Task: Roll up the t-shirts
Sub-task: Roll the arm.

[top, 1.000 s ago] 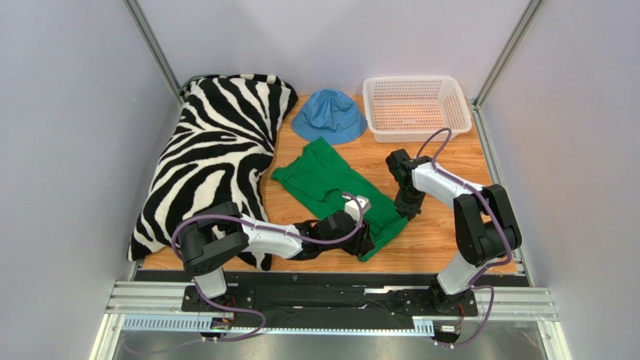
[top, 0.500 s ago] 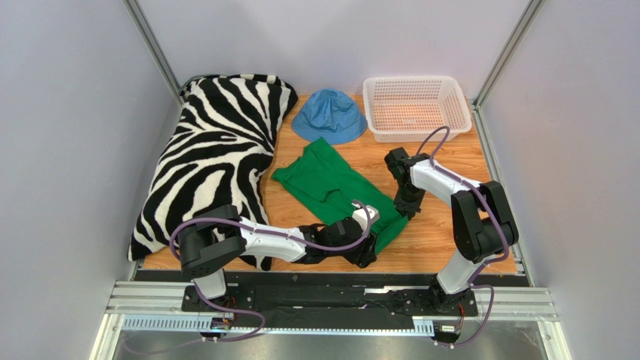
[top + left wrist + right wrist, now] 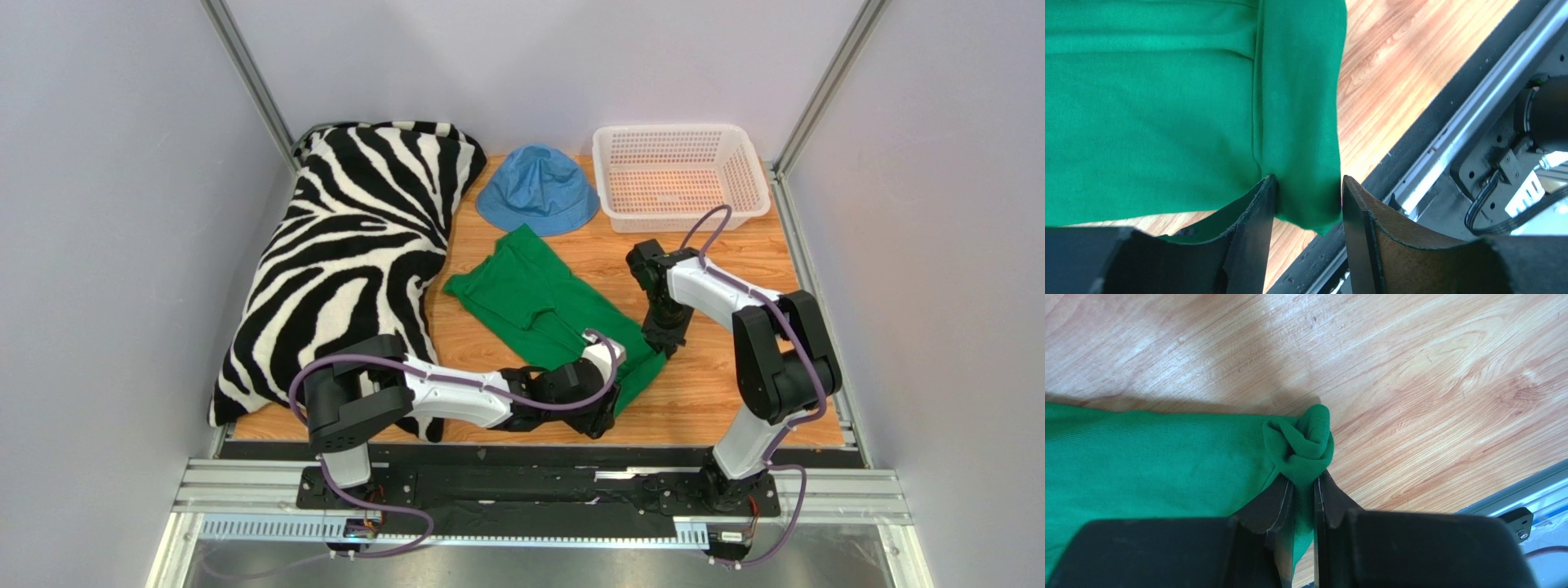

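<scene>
The green t-shirt [image 3: 540, 300] lies folded in a long strip running diagonally across the wooden table. My left gripper [image 3: 601, 410] is low at the shirt's near corner. In the left wrist view its jaws [image 3: 1307, 184] stand open, one on each side of that flat corner of the t-shirt [image 3: 1168, 110]. My right gripper [image 3: 669, 337] is at the strip's right edge. In the right wrist view it [image 3: 1304, 478] is shut on a small bunched fold of the t-shirt [image 3: 1155, 459], which curls up just beyond the fingertips.
A zebra-striped pillow [image 3: 350, 263] fills the left side of the table. A blue bucket hat [image 3: 537, 190] and a white mesh basket [image 3: 678, 172] sit at the back. The black mounting rail [image 3: 1444, 141] runs just past the shirt's near corner.
My left gripper has shifted slightly toward the near side at the shirt's near corner, and its jaws have opened wider. The right gripper has kept its hold and barely moved.
</scene>
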{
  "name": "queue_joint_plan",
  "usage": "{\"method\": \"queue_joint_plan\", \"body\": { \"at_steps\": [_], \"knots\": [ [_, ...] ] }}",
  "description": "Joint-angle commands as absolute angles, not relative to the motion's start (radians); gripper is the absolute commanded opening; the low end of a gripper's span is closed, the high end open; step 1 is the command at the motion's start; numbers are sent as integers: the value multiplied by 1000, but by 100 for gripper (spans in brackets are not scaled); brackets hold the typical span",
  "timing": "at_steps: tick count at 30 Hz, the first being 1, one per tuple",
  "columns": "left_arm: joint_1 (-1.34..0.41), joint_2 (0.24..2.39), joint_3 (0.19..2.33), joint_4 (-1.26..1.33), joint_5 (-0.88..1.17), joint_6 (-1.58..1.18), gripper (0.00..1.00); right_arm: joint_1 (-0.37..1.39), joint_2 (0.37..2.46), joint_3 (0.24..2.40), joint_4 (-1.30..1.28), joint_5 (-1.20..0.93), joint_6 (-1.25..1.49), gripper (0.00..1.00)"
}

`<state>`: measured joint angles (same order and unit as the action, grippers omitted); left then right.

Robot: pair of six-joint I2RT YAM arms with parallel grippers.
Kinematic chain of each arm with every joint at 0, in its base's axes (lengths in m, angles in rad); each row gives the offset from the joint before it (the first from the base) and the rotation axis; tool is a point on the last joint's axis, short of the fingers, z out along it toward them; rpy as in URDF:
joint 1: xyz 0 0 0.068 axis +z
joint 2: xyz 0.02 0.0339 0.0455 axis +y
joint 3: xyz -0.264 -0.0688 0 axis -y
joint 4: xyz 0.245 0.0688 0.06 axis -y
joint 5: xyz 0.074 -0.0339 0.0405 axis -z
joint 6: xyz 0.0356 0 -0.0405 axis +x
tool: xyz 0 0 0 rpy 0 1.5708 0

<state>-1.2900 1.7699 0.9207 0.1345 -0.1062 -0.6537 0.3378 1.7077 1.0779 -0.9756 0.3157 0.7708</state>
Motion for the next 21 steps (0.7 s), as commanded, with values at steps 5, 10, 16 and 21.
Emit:
{"method": "queue_joint_plan", "body": {
  "at_steps": [5,10,16,21],
  "knots": [
    [-1299,1784,934,121,-127,-702,33,336,1721,1121,-996,350,796,0],
    [-1293,1761,904,165,-81,-727,0,337,1724,1129,-1003,351,801,0],
    [-1226,1755,781,316,54,-844,0,337,1717,1141,-1000,341,810,15],
    [-1189,1787,727,428,153,-946,0,337,1687,1137,-966,312,807,31]
  ]
}}
